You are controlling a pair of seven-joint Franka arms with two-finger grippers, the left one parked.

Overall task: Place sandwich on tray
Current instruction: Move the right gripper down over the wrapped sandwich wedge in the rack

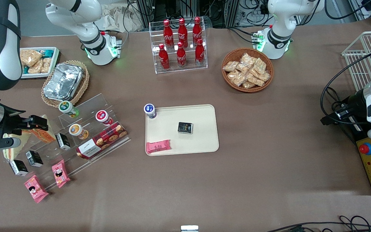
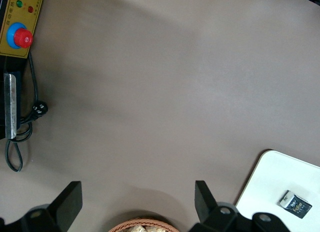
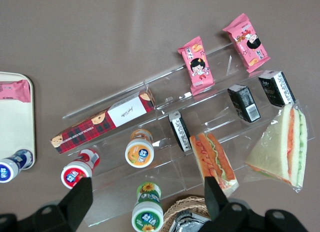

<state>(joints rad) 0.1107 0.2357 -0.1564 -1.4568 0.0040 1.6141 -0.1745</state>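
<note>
- The gripper point(image 1: 27, 124) hangs above the clear display rack point(image 1: 76, 135) at the working arm's end of the table, fingers spread wide and holding nothing.
- The sandwich point(image 3: 280, 147) lies in the clear display rack just off to the side of the open fingers, with the orange-brown wedge point(image 3: 215, 159) between it and the gripper's centre line.
- Looks like the reach step: not lined up over the pale wedge yet, nothing grasped.
- Next move probably needs a sideways shift past the brown wedge, then a drop to close on the wrapper.
- The tray point(image 1: 204, 141) sits well off toward mid-table, already carrying a pink packet point(image 1: 158, 146), a black box point(image 1: 185, 127) and a small cup point(image 1: 150, 110).
</note>
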